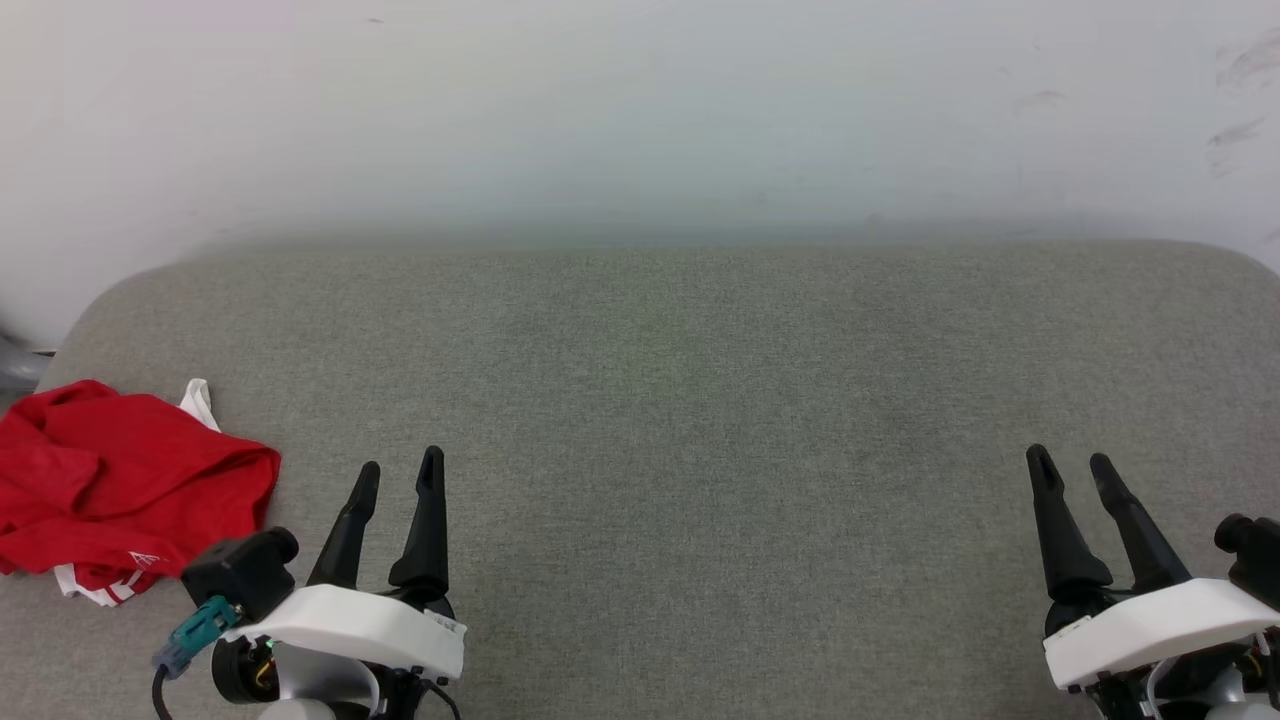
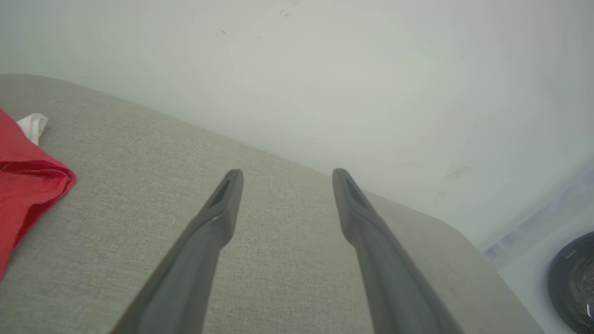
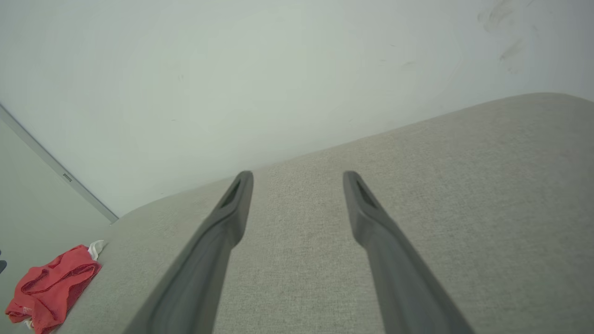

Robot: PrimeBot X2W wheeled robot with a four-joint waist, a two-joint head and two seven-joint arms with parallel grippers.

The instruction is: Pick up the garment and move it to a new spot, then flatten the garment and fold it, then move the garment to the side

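Pickup not started: garment [image 1: 120, 485] lay crumpled at lower left; both jaws gaped empty, left jaws needed to reach it

A bare indoor room, perhaps a lab: grey fabric pad [image 1: 700, 400] against a scuffed white wall [image 1: 640, 100].

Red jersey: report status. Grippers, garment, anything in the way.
Left gripper open, empty. Right gripper open, empty. Red jersey crumpled at left end of grey cushion, just left of left gripper, untouched. Nothing seen in the way.
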